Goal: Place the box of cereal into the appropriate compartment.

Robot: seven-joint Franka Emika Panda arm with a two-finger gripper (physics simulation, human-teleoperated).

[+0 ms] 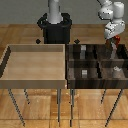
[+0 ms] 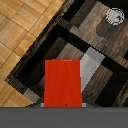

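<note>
The box of cereal (image 2: 63, 82) is a flat red box that fills the middle of the wrist view, with small dark marks near its lower edge. My gripper (image 1: 115, 42) is shut on it, and only a sliver of red (image 1: 116, 39) shows between the fingers in the exterior view. Box and gripper hang over the far compartment at the exterior view's right of the dark compartmented bin (image 1: 68, 64). In the wrist view a dark wooden compartment (image 2: 35, 65) lies under the box. The fingertips show on either side of the box's lower edge there.
A large light wooden bin (image 1: 35, 62) stands at the exterior view's left, beside the dark bin. Small grey objects (image 1: 85, 73) (image 1: 116, 70) sit in some compartments; a pale grey block (image 2: 92, 62) and a round can (image 2: 114, 16) show in the wrist view.
</note>
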